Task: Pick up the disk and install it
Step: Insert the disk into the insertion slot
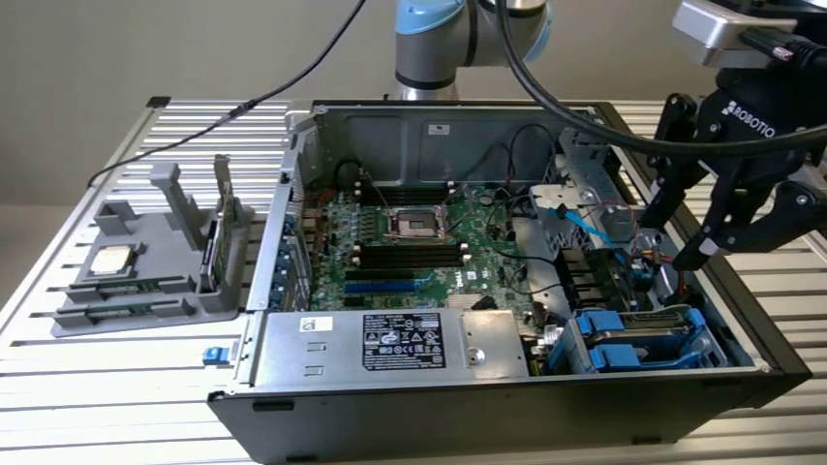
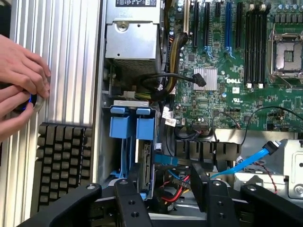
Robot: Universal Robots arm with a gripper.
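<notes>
— Where is the disk?

— The disk [image 1: 642, 339] sits in its blue carrier inside the drive bay of the open computer case [image 1: 387, 436]. That is the case's corner closest to the near edge of the table [image 1: 104, 407], at the exterior view's right. From the wrist camera, two blue tabs [image 2: 122, 124] of the bay stand side by side.

— And the jaws?

— Apart, with nothing between them. They hang above the case's side at the exterior view's right, over the cables just behind the drive bay, clear of the disk.

— What else is on the table?

— A grey tray [image 1: 142, 295] lies toward the table's edge at the exterior view's left. It holds a small square silver chip [image 1: 110, 260] lying flat and a thin dark card [image 1: 229, 242] standing upright. A person's hands [image 2: 21, 71] are over the slatted table beside the case, pinching something small and round. What it is, I cannot tell.
</notes>
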